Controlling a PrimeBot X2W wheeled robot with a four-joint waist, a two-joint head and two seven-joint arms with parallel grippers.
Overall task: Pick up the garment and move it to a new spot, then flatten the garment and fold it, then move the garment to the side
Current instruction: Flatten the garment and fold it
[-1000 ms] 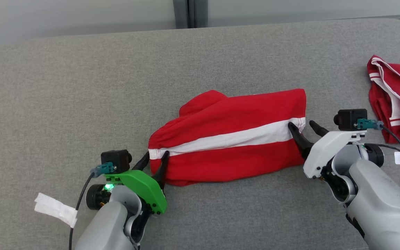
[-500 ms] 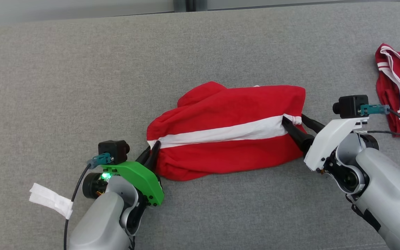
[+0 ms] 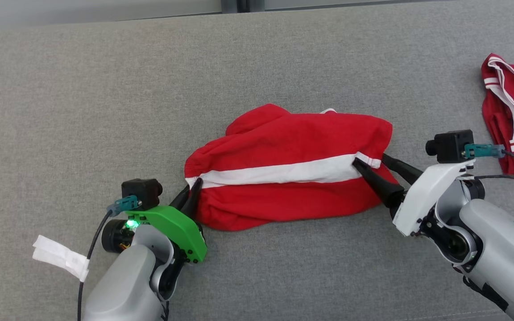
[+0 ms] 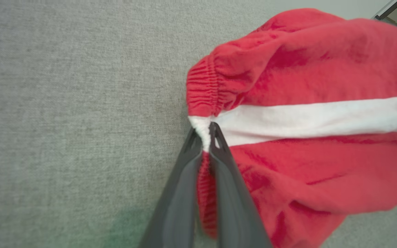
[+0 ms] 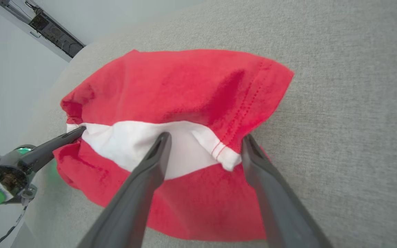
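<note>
We note the garment (image 3: 283, 178) as soft knit cloth, matt red with a white band. Its waistband (image 4: 202, 89) puckers into fine ribs and its hem (image 5: 246, 103) shows stitch rows. The grey surface (image 3: 105, 111) reads as coarse woven fabric, matt. On the left gripper (image 3: 193, 186) we log smooth, matt dark plastic fingers (image 4: 177, 199) and a green mount (image 3: 174, 225) of faintly glossy plastic. The right gripper (image 3: 370, 159) has like fingers and a white plastic mount (image 3: 422, 196). The forearm (image 3: 123, 285) is smooth grey with a satin sheen. The second garment (image 3: 493, 111): same matt red cloth, white trim.

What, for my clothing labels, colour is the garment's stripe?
White stripe on red garment; clearest in left wrist view.
</note>
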